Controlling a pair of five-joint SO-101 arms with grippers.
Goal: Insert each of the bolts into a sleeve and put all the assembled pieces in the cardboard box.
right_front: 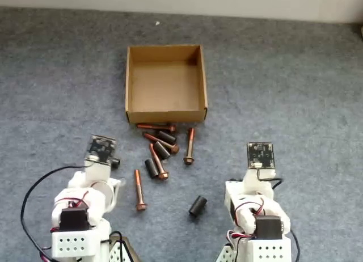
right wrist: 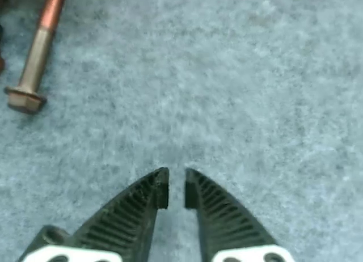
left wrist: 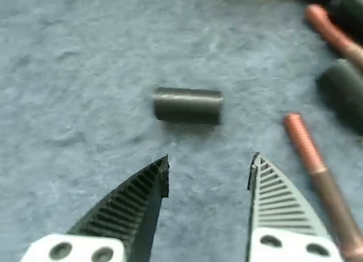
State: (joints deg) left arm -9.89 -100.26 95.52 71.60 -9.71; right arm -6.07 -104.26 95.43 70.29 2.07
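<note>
Our left gripper (left wrist: 210,165), jaws spread, faces a sleeve (left wrist: 188,105), probably to straddle it. Our right gripper (right wrist: 177,180) has jaws nearly pressed together; the bolts (right_front: 158,161) lie at six o'clock of the cardboard box (right_front: 165,49).

In the left wrist view a copper bolt (left wrist: 320,180) runs off the edge, and two blurred, cropped dark shapes (left wrist: 346,92) are probably sleeves. In the high view a small sleeve (right_front: 115,161) sits partly hidden behind a camera board (right_front: 101,149).

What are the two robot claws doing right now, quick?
Left gripper: open, empty, with a short dark cylindrical sleeve lying on the carpet just ahead of it.
Right gripper: almost closed, holding nothing.
</note>
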